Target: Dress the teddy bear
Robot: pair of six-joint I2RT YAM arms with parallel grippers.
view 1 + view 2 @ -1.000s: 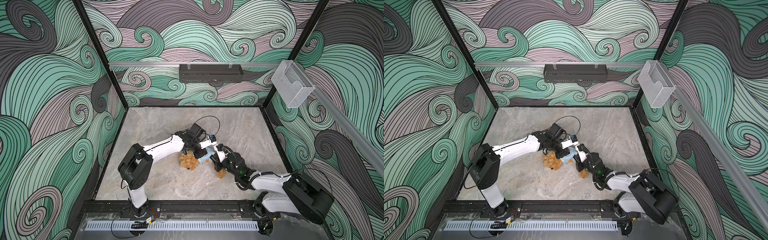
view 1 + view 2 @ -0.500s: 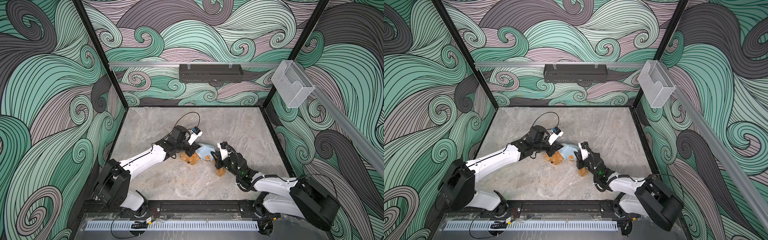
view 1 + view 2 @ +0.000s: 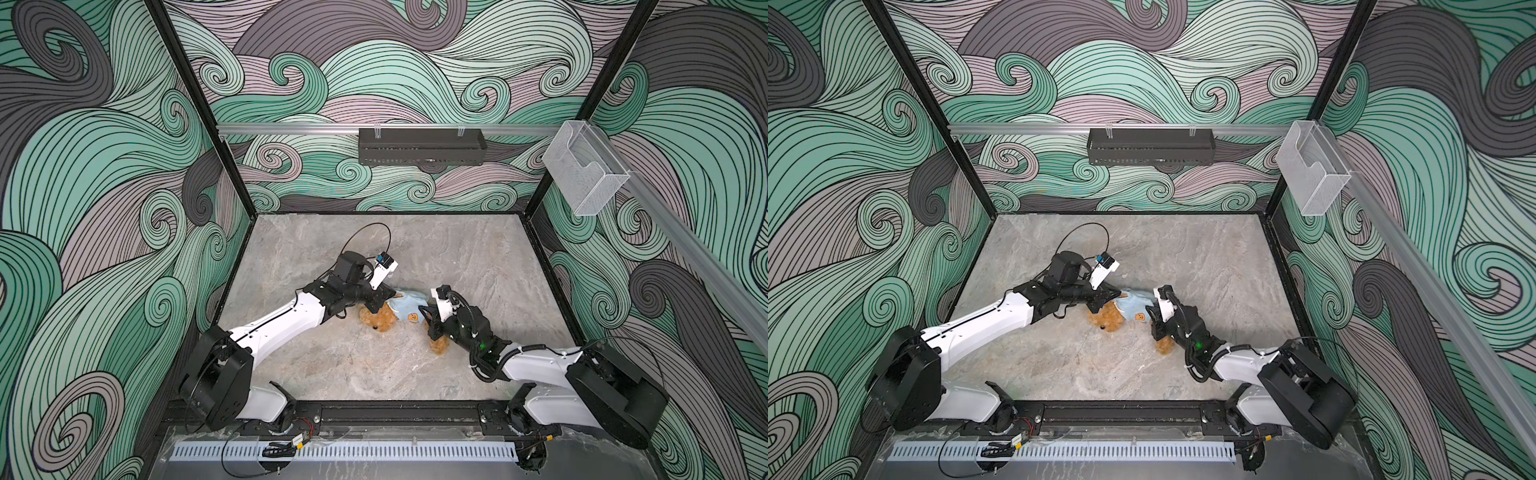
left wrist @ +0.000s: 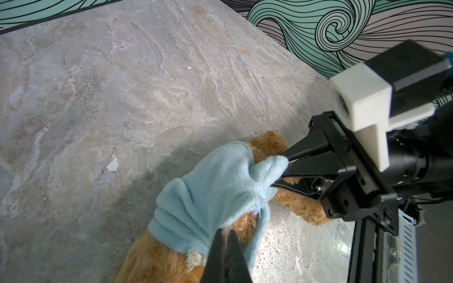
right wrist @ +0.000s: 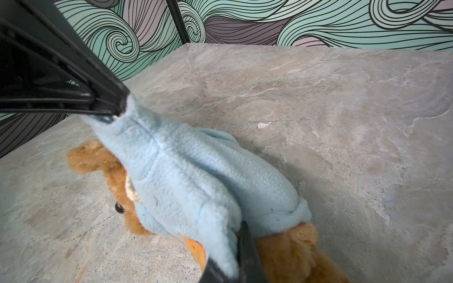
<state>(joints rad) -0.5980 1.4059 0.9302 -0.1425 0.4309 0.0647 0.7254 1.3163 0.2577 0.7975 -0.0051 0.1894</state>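
The teddy bear (image 3: 376, 322) (image 3: 1105, 323) lies on its side mid-table, golden-brown, head toward the left arm, legs toward the right arm. A light-blue garment (image 3: 409, 305) (image 3: 1136, 305) covers its trunk. My left gripper (image 3: 386, 297) (image 4: 226, 235) is shut on the garment's edge by the bear's neck, where fur (image 4: 152, 259) shows below the fleece (image 4: 215, 191). My right gripper (image 3: 426, 313) (image 5: 236, 235) is shut on the garment's hem (image 5: 196, 171) near the bear's legs (image 5: 294, 250). The fleece is in folds between both grippers.
The marble tabletop (image 3: 457, 257) is walled on three sides. A black tray (image 3: 422, 146) hangs on the back rail and a clear plastic holder (image 3: 584, 170) on the right wall. A cable loop (image 3: 370, 232) rises over the left wrist. A black rail (image 3: 395, 413) runs along the front.
The left arm has raised its gripper, still holding the garment. The right gripper and the bear stayed in about the same place. Both grips stayed shut.
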